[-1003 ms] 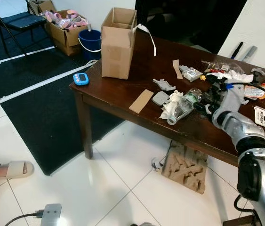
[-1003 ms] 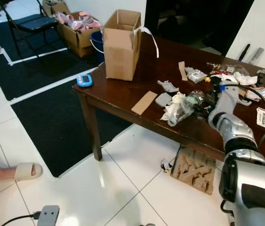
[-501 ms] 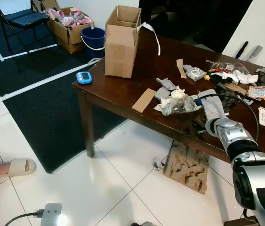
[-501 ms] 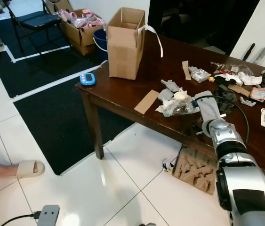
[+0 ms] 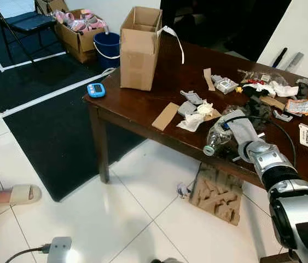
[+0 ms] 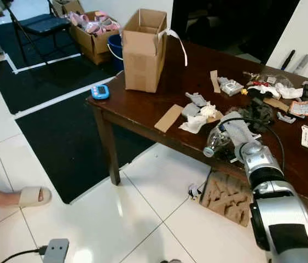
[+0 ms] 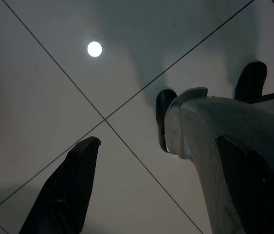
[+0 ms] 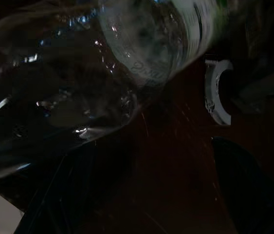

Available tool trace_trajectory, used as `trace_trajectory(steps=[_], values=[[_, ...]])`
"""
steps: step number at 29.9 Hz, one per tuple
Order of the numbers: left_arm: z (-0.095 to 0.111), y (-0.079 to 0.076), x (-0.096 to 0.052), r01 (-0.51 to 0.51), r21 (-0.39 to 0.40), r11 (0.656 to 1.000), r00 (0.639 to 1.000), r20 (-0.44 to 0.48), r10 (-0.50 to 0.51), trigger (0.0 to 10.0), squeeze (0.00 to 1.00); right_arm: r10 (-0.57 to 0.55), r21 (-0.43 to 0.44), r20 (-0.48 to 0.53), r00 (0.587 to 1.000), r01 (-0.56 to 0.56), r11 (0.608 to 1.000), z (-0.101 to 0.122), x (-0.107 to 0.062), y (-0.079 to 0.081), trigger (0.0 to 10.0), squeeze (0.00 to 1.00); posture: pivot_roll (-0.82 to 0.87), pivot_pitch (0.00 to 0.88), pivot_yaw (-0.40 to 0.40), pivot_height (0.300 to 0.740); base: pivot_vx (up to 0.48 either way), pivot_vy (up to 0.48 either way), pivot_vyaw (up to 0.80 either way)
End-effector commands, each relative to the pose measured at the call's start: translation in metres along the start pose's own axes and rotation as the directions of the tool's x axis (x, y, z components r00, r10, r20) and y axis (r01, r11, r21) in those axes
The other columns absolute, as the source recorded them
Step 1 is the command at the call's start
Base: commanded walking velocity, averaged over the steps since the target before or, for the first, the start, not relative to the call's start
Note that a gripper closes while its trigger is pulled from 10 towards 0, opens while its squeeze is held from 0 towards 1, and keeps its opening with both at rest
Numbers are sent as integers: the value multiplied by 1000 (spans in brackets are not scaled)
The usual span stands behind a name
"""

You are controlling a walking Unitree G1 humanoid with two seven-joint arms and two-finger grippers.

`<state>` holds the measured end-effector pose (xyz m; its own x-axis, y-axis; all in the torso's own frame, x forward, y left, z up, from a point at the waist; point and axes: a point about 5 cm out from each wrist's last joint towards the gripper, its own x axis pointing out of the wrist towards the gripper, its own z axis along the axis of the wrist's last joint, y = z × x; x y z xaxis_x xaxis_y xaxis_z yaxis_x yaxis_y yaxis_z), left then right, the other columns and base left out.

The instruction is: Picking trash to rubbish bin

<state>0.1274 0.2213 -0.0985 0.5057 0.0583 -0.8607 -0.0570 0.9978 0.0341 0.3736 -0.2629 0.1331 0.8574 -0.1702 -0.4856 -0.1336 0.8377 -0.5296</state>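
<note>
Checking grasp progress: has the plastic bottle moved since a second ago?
Yes. The plastic bottle has come away from the crumpled tissue, toward the table's near edge, by the open right gripper.

The bench [image 5: 143, 101] is dark brown wood with a polished sheen. On it, the plastic bottle [image 5: 217, 137] is clear, crinkled and glossy, beside crumpled white tissue [image 5: 192, 121], soft and matt. The open box [image 5: 138, 46] and a flat strip [image 5: 165, 116] are plain matt brown cardboard. The right arm [image 5: 268, 167] is brushed silver metal with black joints. The floor [image 5: 115, 219] is glossy white tile, mirroring a light; the mat [image 5: 44, 120] on it looks black, matt and fibrous.
</note>
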Motion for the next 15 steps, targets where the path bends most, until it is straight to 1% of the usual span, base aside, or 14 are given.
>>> trace_trajectory(steps=[1,10,12,13,14,15], values=[[-22,-6,-4,23,1,1000,997,-79,-23,10000,0,29,-12,-64,998,-30,999,-16,1,10,10000,0,217,134,-79,740,0,0,0],[-23,-6,-4,23,-1,1000,997,-79,-23,10000,0,28,-39,-59,998,-30,999,-15,2,12,10000,0,221,144,-81,740,0,0,0],[-24,-6,-4,24,-1,1000,997,-79,-24,10000,0,33,22,12,999,-33,999,-3,2,15,10000,0,220,147,-81,740,0,0,0],[-24,-6,-4,24,-2,1000,997,-79,-24,10000,0,33,46,31,999,-34,998,0,2,15,10000,0,220,147,-81,740,0,0,0],[-24,-6,-4,24,0,1000,996,-80,-24,10000,0,17,107,59,998,-23,994,6,2,14,10000,0,220,147,-81,740,0,0,0],[-24,-6,-4,24,0,1000,996,-80,-24,10000,0,17,107,59,998,-23,994,6,2,14,10000,0,220,147,-81,740,0,0,0]])
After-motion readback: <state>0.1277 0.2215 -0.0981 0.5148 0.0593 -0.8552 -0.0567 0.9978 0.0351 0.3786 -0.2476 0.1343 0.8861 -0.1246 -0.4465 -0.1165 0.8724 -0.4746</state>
